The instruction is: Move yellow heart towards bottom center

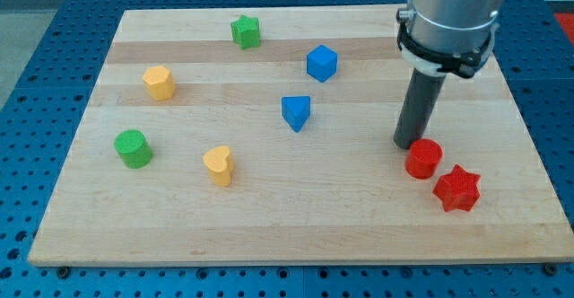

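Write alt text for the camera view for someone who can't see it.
My tip rests beside the red cylinder at the view's right, far from the yellow heart at lower left of centre. Six other blocks dot the wooden board.

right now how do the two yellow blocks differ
The yellow heart has a notched top and a pointed bottom; the other yellow block looks rounded and blocky, its exact shape hard to make out. The yellow heart sits lower in the view, nearer the middle; the other yellow block lies higher and farther to the view's left. Both are yellow, rest on the board, and lie far from my tip.
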### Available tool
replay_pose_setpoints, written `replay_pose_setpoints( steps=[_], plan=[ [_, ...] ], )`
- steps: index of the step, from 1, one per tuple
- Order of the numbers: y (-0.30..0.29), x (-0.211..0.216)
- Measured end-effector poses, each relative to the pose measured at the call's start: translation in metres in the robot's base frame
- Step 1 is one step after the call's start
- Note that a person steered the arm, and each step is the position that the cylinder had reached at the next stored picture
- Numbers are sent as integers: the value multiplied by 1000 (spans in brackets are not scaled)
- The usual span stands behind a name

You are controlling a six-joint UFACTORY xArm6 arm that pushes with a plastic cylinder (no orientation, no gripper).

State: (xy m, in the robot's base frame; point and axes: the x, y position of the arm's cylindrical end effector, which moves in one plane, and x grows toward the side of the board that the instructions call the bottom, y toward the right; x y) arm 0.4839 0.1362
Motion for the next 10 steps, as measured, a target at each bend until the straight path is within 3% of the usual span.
replay_pose_setpoints(
  steps=[2, 6, 8, 10],
  plan=[
    [-7, 10],
    [-216, 0],
    [-260, -15],
    [-284, 1]
  ],
)
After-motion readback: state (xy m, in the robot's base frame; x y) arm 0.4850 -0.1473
